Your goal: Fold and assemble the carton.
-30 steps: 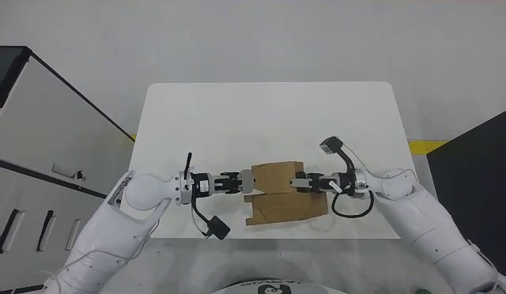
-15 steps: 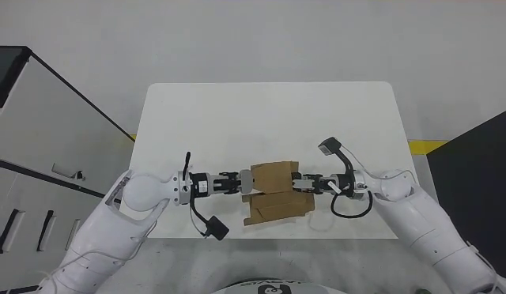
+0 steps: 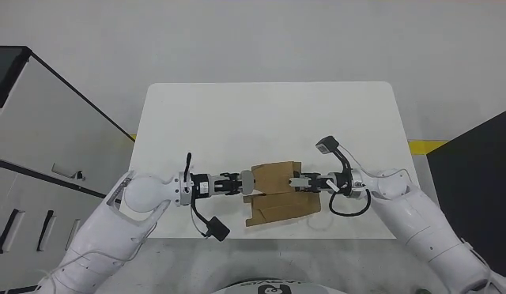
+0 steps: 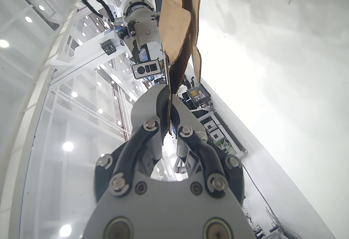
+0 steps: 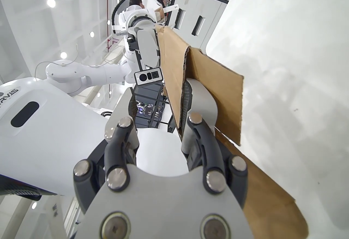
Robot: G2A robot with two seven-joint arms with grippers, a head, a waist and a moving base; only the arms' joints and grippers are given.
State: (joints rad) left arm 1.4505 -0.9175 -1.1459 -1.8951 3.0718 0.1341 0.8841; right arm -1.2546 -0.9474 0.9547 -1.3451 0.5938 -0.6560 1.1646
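A flattened brown carton [image 3: 278,188] is held just above the near part of the white table [image 3: 269,120], between my two arms. My left gripper [image 3: 247,182] is shut on the carton's left edge; in the left wrist view the cardboard [image 4: 180,14] is pinched between its fingers [image 4: 163,103]. My right gripper [image 3: 297,182] is at the carton's right edge and stands open. In the right wrist view the cardboard panel [image 5: 174,68] runs between its spread fingers, close against one finger [image 5: 200,103]. A lower flap [image 3: 285,209] hangs toward the table's near edge.
A light grey cabinet [image 3: 47,112] stands left of the table, and a dark panel [image 3: 474,160] is to the right. The white tabletop stretches well beyond the carton. The table's near edge [image 3: 269,235] lies just below the flap.
The carton's lower flap swung left, then back right. My right gripper has edged a little left along the carton's edge. The left arm has stayed put.
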